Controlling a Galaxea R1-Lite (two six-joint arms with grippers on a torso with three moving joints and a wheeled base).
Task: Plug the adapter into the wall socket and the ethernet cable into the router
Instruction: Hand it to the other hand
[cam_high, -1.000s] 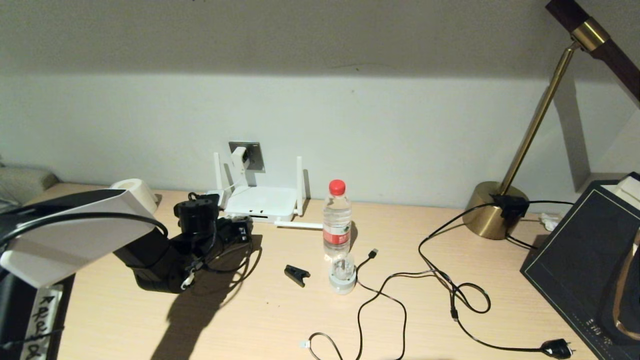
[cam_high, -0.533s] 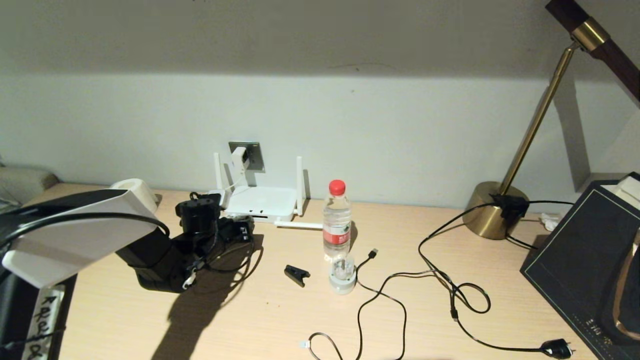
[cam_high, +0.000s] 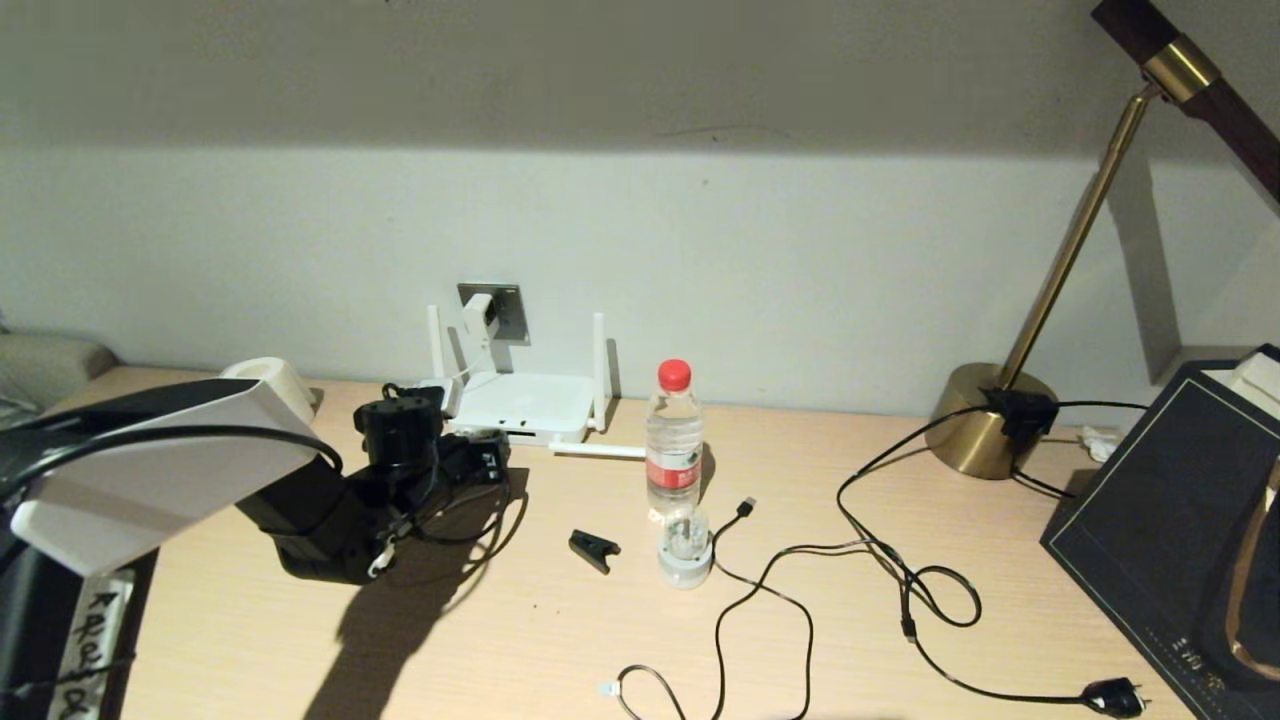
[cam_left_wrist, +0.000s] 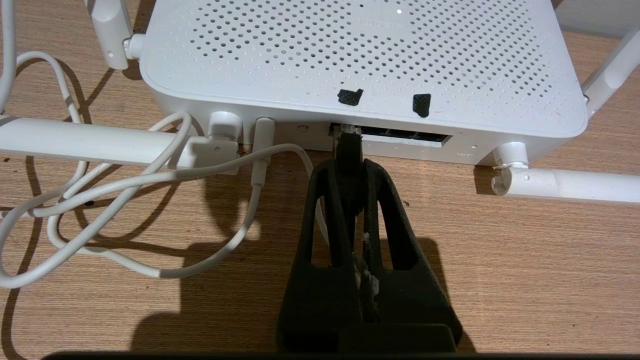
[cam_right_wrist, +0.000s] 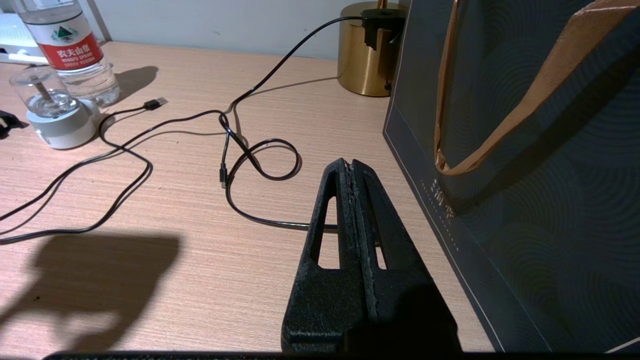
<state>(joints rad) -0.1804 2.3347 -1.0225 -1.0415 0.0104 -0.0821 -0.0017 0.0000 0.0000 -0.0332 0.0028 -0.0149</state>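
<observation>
Looking down from the head camera, I saw the water bottle standing upright with its red cap on and clear liquid inside, and just in front of it a small clear-domed gadget on a white base; I could not tell what the dome held. A dark paper bag stood beside my right gripper, its contents hidden from me.

My left gripper sat low over the desk at the router's port edge. Its jaws were pinched narrow on the ethernet cable connector, which stuck out just past the fingertips, its clear tip at the mouth of the leftmost dark port. Whether it was seated fully I could not tell.

Beyond the jaws and the router, the adapter sat in the wall socket, its thin white cord looping across the desk beside the jaws to the router's power jack.

My right gripper hung with its jaws pressed together on nothing, above a loop of the thin black cable.
</observation>
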